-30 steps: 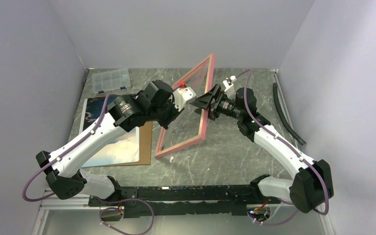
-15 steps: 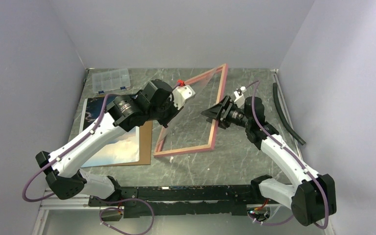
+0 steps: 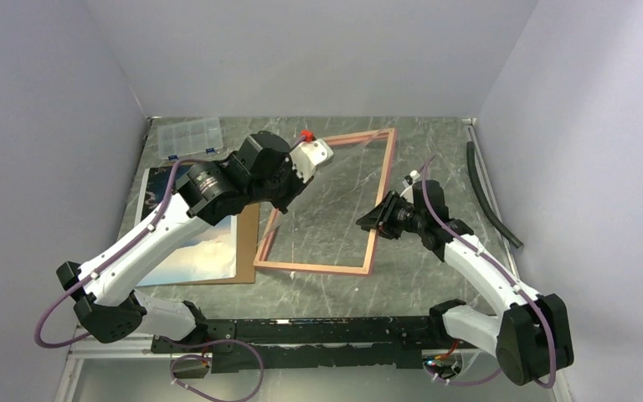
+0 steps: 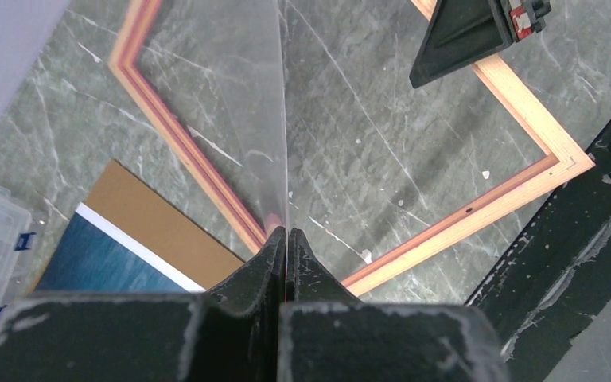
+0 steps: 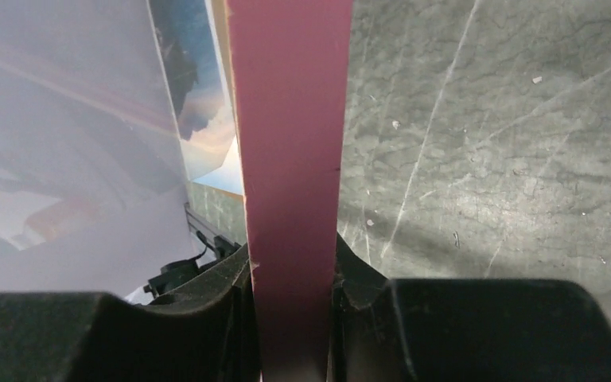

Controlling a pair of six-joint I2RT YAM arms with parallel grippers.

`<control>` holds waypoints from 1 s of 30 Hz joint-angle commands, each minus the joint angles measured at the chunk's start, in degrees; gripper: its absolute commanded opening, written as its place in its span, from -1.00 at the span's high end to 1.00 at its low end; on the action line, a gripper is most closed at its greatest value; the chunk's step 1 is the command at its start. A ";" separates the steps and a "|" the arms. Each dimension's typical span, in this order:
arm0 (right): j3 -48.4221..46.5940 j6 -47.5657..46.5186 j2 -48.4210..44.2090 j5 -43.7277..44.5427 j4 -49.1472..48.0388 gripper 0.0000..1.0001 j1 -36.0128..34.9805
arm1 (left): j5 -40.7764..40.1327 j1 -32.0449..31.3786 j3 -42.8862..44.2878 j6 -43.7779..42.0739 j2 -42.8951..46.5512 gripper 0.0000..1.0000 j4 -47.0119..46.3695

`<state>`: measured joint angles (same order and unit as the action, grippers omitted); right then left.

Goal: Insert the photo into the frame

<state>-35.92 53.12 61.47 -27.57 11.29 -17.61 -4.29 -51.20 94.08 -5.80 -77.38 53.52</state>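
Photo (image 3: 209,253): flat, picture side up, on brown board (image 3: 249,247) at table (image 3: 444,151) left, partly under the left arm. Not in the frame.

Frame (image 3: 310,266): mid-table, right of the board, tilted, right side raised; wood-coloured face shows in the left wrist view.

Right gripper (image 3: 375,223): fingers closed against both sides of the frame's right rail, pink face toward its camera.

Left gripper (image 4: 285,239): fully closed, pinching the edge of a clear sheet (image 4: 239,103) held tilted above the frame's left part.
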 commanded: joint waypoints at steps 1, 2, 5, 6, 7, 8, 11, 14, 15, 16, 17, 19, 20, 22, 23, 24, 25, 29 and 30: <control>1.20 -5.19 0.90 3.64 -1.62 0.62 -0.24 | 0.77 0.06 3.91 -2.96 1.51 0.95 -3.72; 1.34 -5.64 1.33 4.30 -1.58 0.65 -0.24 | 0.56 0.05 4.18 -3.63 1.45 0.95 -3.87; 2.09 -6.47 3.03 6.59 -1.31 0.77 -0.28 | -0.09 0.05 4.35 -5.34 1.75 0.95 -4.34; 2.35 -6.53 3.69 7.36 -1.27 0.81 -0.26 | -0.38 0.07 4.45 -5.92 1.90 0.95 -4.49; 2.63 -6.66 4.38 8.21 -1.34 0.84 -0.24 | -0.50 0.11 4.56 -6.48 2.08 0.95 -4.60; 2.90 -6.71 5.13 8.84 -1.45 0.87 -0.27 | -0.68 0.10 4.86 -7.07 2.23 0.95 -4.77; 3.69 -6.95 7.92 10.11 -2.84 0.92 -0.25 | -0.74 0.06 6.31 -9.27 2.56 0.95 -5.16; 3.76 -7.12 11.04 11.84 -3.81 0.98 -0.26 | -1.55 0.07 7.99 -11.90 2.85 0.95 -6.09; 3.76 -7.20 12.06 12.35 -4.07 1.00 -0.24 | -1.98 0.05 8.84 -12.75 2.88 0.95 -6.37; 3.68 -7.35 13.13 12.78 -4.37 1.00 -0.29 | -2.40 0.08 9.55 -13.58 3.00 0.95 -6.75; 3.55 -7.60 14.03 13.17 -4.62 1.00 -0.31 | -2.85 0.08 10.28 -14.48 3.17 0.95 -7.21; 2.99 -8.33 15.86 13.98 -4.72 1.00 -0.24 | -4.34 0.11 10.99 -15.89 3.54 0.95 -8.42; 2.54 -9.14 16.77 14.48 -4.35 1.00 -0.25 | -5.66 0.12 10.99 -16.45 3.79 0.95 -9.16; 1.46 -10.39 18.22 15.70 -3.16 1.00 -0.29 | -8.76 0.14 9.54 -17.16 4.79 0.95 -11.81; 1.05 -11.13 18.91 16.42 -2.59 1.00 -0.25 | -10.41 0.14 8.02 -17.73 5.50 0.95 -13.78; 0.48 -11.72 19.44 17.04 -1.64 1.00 -0.30 | -11.90 0.11 6.53 -18.49 6.36 0.95 -15.96; 0.16 -12.46 19.89 17.38 -1.16 1.00 -0.33 | -13.63 0.07 4.94 -19.18 6.97 0.95 -17.98; -1.46 -14.12 22.61 20.45 1.66 1.00 -1.49 | -19.13 0.10 1.65 -21.06 8.11 0.95 -23.64; -1.97 -14.26 23.43 21.72 2.35 1.00 -2.27 | -19.01 0.09 1.17 -21.09 8.50 0.95 -24.25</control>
<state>-34.89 40.62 82.46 -12.14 7.73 -18.33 -16.78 -51.20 96.92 -23.70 -70.19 39.35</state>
